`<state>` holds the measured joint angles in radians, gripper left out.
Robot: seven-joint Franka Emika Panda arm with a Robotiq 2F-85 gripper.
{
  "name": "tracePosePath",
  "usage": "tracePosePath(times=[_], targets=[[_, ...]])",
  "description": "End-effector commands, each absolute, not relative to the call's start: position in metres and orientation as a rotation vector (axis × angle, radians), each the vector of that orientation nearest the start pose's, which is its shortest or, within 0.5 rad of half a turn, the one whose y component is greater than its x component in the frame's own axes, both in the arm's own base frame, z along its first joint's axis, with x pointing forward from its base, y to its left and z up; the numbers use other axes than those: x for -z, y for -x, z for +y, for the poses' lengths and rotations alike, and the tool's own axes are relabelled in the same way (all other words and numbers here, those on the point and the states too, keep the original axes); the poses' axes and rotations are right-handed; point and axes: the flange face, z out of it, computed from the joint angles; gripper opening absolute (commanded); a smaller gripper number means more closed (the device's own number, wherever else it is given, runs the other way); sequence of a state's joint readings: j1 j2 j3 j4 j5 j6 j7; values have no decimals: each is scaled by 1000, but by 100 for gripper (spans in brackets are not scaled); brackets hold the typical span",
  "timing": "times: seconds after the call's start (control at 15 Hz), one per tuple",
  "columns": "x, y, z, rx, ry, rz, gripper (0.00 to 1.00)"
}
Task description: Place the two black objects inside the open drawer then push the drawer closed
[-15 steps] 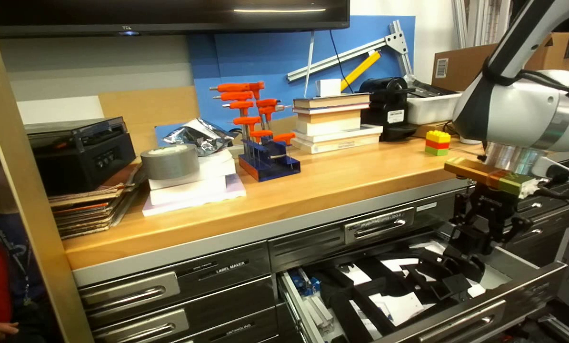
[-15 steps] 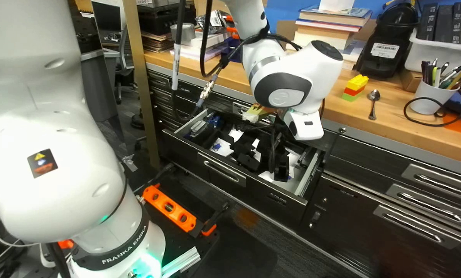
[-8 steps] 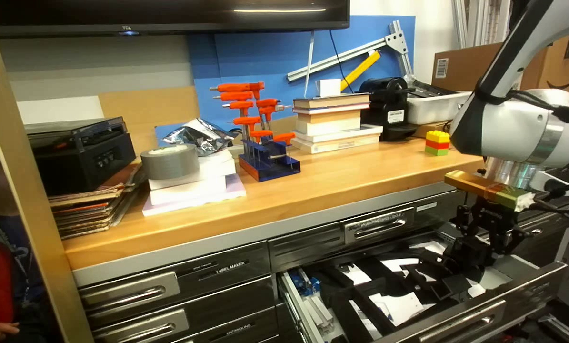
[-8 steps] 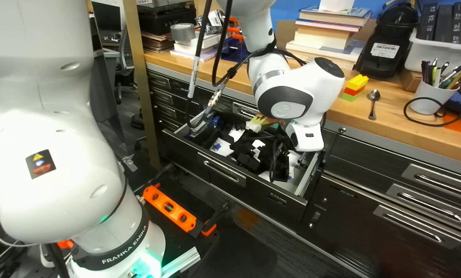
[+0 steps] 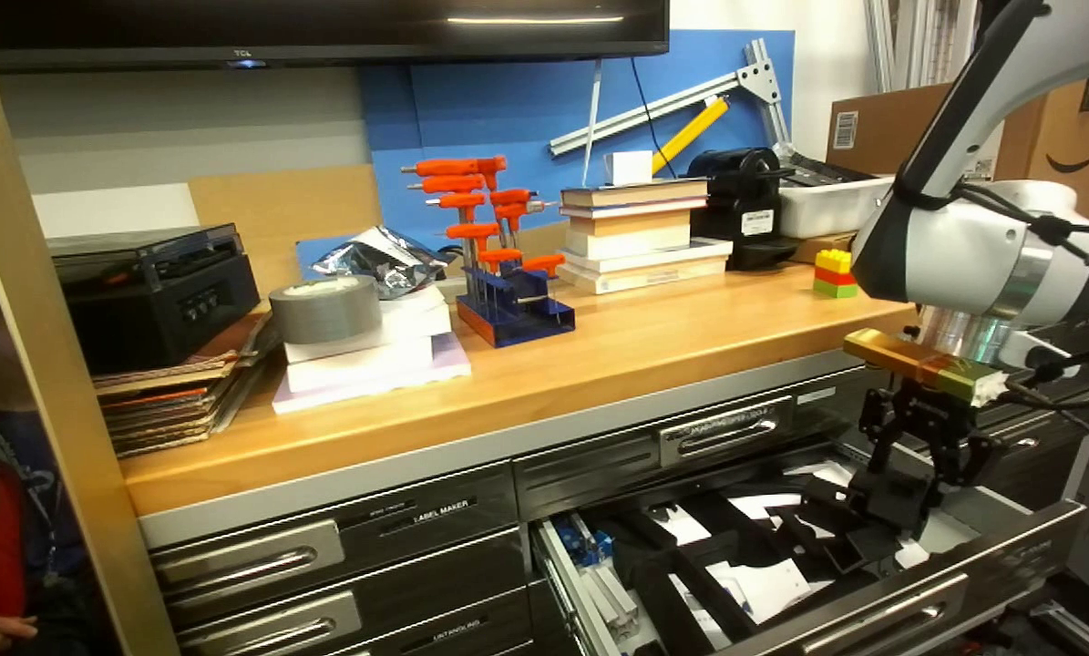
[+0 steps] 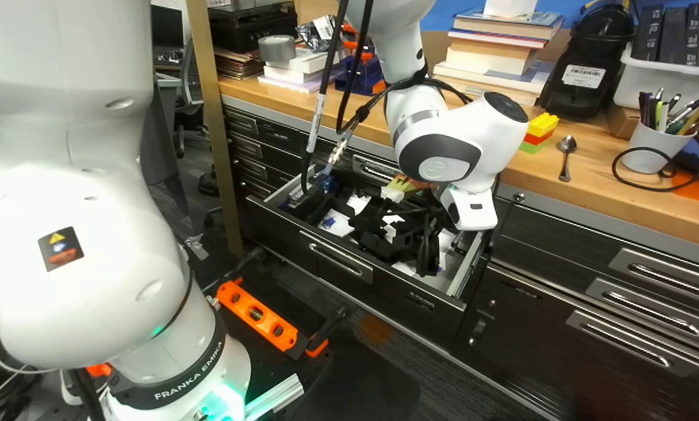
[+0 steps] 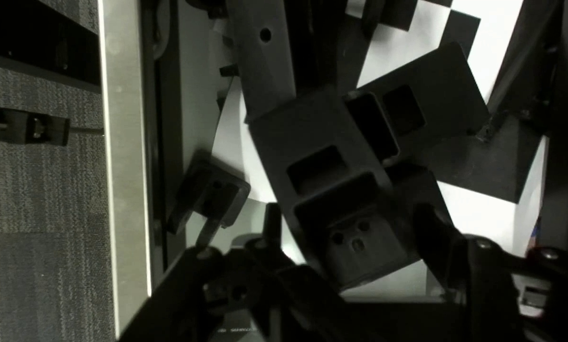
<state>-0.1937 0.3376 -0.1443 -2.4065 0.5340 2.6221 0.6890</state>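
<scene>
The wide grey drawer (image 5: 1009, 572) is open and lined with black parts and white patches. Its front also shows in an exterior view (image 6: 396, 287), and its rim in the wrist view (image 7: 124, 142). My gripper (image 5: 913, 487) is low over the drawer. In the wrist view my gripper (image 7: 350, 213) has its fingers on both sides of a matte-black block (image 7: 307, 137) with recesses, opening around it. That block (image 5: 883, 497) lies tilted under the gripper. A second black block (image 7: 447, 80) lies beneath and beside it in the drawer. Contact between the blocks is unclear.
A small black clip (image 7: 222, 194) lies near the drawer's front wall. The wooden countertop (image 5: 653, 337) juts above the drawer, bearing a book stack (image 5: 635, 237), toy bricks (image 5: 836, 273) and a spoon (image 6: 567, 155). Blue parts (image 5: 585, 539) fill one drawer end.
My gripper has moved slightly down in an exterior view, carrying the black block toward the other dark parts in the drawer. The drawer has not moved.
</scene>
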Motion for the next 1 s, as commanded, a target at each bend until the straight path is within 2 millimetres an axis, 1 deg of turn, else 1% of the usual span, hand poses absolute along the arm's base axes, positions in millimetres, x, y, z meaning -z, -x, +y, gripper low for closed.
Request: tracePosePath(times=[0.0,0.07,0.2,0.47,0.6,0.87,0.93], targets=[[-176,-446,-175,-155,2186,1950,100],[-177,-444,-174,-152,2195,1937,100],[-183,-432,-172,-147,2204,1942,100],[-195,-397,-166,-123,2172,2022,100],[-202,-384,-162,-91,2164,2042,100],[-212,-371,-151,-71,2183,2098,100],[-208,-370,-148,-101,2206,2137,100]])
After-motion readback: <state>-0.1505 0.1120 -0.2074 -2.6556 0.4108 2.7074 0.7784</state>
